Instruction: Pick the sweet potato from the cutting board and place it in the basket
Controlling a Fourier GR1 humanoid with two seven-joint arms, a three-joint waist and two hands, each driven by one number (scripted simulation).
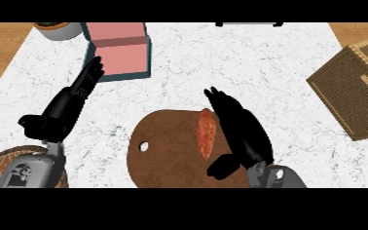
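White marble is covering the desk point(215, 58), with wooden flooring showing past its far corners. Going from the left, a pale pot point(59, 30) with something brown inside is sitting at the far left corner, and just beside it a blue box with a pink top point(120, 51) is standing. In front of these, the left hand point(72, 100) is resting open above the desk, fingers straight and pointing away, grasping nothing. Under its forearm at the near left edge, a rim of woven material point(22, 152) is peeking out; it cannot be told what it belongs to.

Toward the middle, the round brown cutting board point(169, 151) is lying at the near edge, a small hole near its left side. The sweet potato point(207, 132), long and reddish, is lying on the board's right half. The right hand point(241, 129) is lying along the potato's right side, fingers stretched out and not curled round it, thumb hanging below; whether they are touching is unclear.

At the far right, the woven basket point(346, 90) is sitting well apart from the board.

By this view, the task is looking to be at its start: the potato is not yet grasped, and lifting, carrying right and placing it in the basket are all left.
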